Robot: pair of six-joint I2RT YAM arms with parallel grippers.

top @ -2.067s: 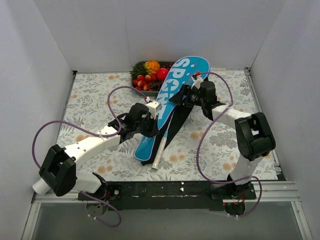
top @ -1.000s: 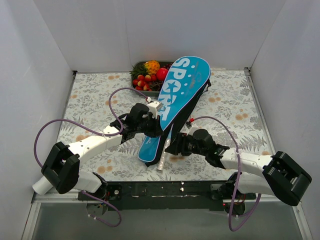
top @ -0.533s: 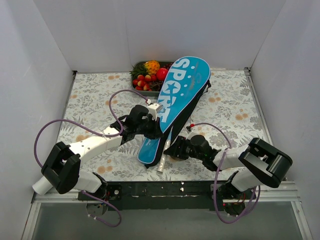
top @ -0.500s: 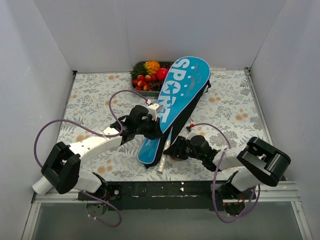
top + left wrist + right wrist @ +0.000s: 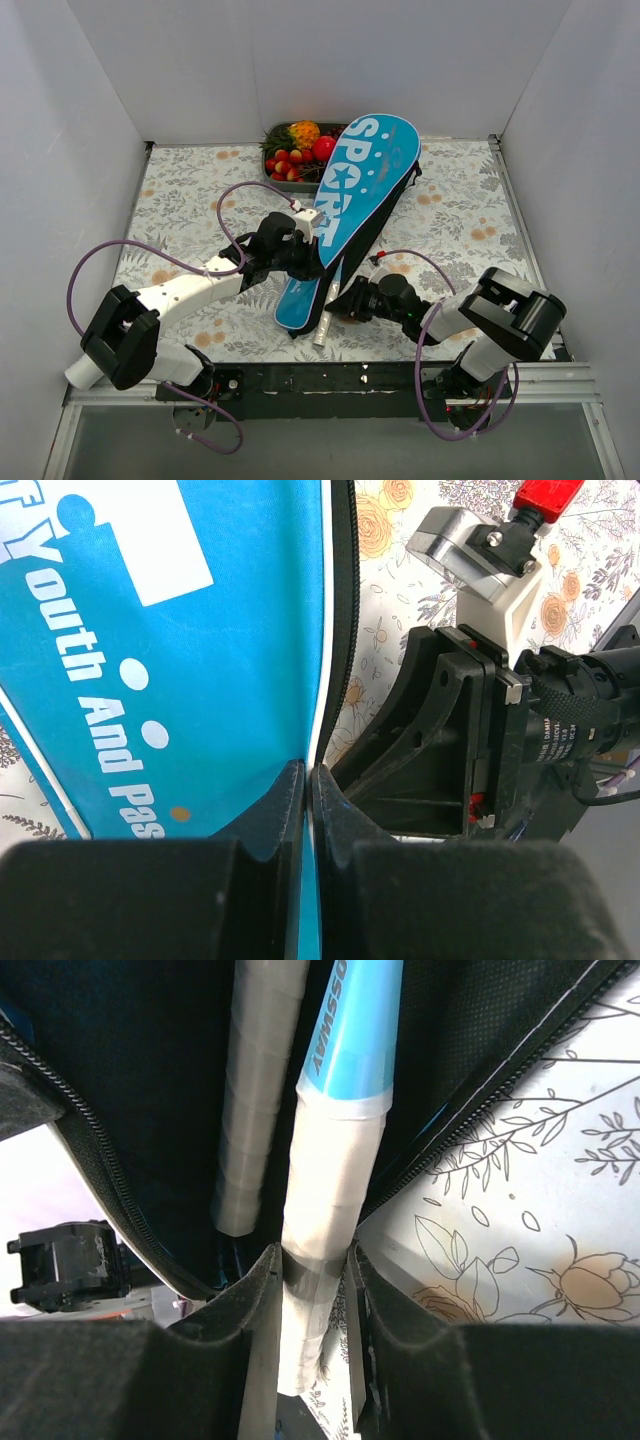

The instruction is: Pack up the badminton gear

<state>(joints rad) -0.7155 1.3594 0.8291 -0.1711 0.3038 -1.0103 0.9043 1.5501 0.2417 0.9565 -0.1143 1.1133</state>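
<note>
Having swung to the near end, right claw [image 5: 312, 1260] clamps a racket handle [image 5: 335, 1160]; left claw [image 5: 308, 780] pinches the bag [image 5: 200, 630].

1. Both racket heads lie out of sight inside the blue bag [image 5: 350, 205]. Only the white-wrapped racket handle [image 5: 330, 1175] and a second handle [image 5: 255, 1090] show at its open mouth.
2. The top edge of the right wrist view cuts off both handles.
3. From overhead, the bag's far end covers one side of the fruit tray [image 5: 285, 183].
4. The bag's white lettering breaks off at "Pas" behind the dark pad of the left gripper [image 5: 310, 780].
5. Overhead, the fingertips of the right gripper [image 5: 340, 300] are in view beside the bag, at the white-wrapped handle.
</note>
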